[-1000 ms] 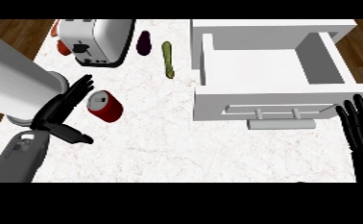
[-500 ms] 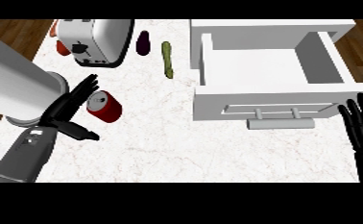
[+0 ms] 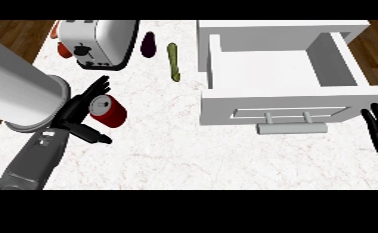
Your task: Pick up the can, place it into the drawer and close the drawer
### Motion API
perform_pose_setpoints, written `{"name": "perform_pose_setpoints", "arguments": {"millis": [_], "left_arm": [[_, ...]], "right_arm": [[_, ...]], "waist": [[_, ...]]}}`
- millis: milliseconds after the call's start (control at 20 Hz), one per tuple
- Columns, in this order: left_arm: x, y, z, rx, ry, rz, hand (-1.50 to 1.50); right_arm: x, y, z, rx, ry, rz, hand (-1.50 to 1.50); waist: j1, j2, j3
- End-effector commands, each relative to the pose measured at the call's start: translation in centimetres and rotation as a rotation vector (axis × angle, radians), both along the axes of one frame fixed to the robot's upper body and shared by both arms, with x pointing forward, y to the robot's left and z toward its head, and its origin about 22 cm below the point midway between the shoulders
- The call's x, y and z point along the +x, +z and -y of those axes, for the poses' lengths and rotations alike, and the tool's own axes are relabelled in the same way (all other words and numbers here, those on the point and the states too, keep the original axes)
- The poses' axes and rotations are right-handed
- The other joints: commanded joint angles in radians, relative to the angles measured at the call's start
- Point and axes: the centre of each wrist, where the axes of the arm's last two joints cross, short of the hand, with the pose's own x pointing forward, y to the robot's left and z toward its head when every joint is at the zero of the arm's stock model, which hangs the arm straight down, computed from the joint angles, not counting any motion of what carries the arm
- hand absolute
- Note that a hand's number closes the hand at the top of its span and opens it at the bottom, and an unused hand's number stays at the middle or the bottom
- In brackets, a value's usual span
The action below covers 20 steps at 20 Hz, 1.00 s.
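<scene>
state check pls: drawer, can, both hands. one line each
drawer: pulled open, nothing visible inside
can: on the counter, outside the drawer, not yet grasped
left hand: open, fingers spread beside the can
right hand: open, resting at the view's right edge, holding nothing

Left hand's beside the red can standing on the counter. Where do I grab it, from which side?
Grip the red cylindrical can across its curved wall, mid-length, probably coming from its left, where the open black left hand is. It stands upright, silver end facing up, so fingers wrap the far side and thumb the near side.
</scene>
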Motion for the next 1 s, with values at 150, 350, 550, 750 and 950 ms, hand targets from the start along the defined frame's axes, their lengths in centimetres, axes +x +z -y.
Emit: {"name": "perform_pose_setpoints", "arguments": {"millis": [150, 350, 550, 750, 950], "left_arm": [[0.6, 0.2, 0.7, -0.078, -0.04, 0.001, -1.5], [0.7, -0.8, 3.0, -0.065, -0.064, -0.003, -1.5], [2.1, 0.3, 3.7, -0.074, -0.094, 0.031, -1.5], [2.3, 0.4, 3.9, -0.102, -0.117, 0.009, -1.5], [1.6, -0.7, 5.3, -0.118, -0.137, 0.031, 1.5]], "right_arm": [[-1.5, -0.2, 0.4, 0.007, 0.005, -0.004, -1.5], [-1.4, -0.1, -0.8, -0.013, -0.002, -0.003, -1.5], [-0.2, -0.4, -0.5, 0.009, 0.004, -0.006, -1.5], [0.2, 0.5, -1.0, 0.009, 0.014, 0.005, -1.5], [-1.1, 0.6, -0.4, 0.02, -0.001, -0.013, -1.5]], "waist": [[-0.001, -0.001, 0.0], [-0.001, -0.001, 0.0], [-0.005, 0.002, 0.0], [0.001, 0.0, 0.0], [-0.002, -0.001, 0.0]]}}
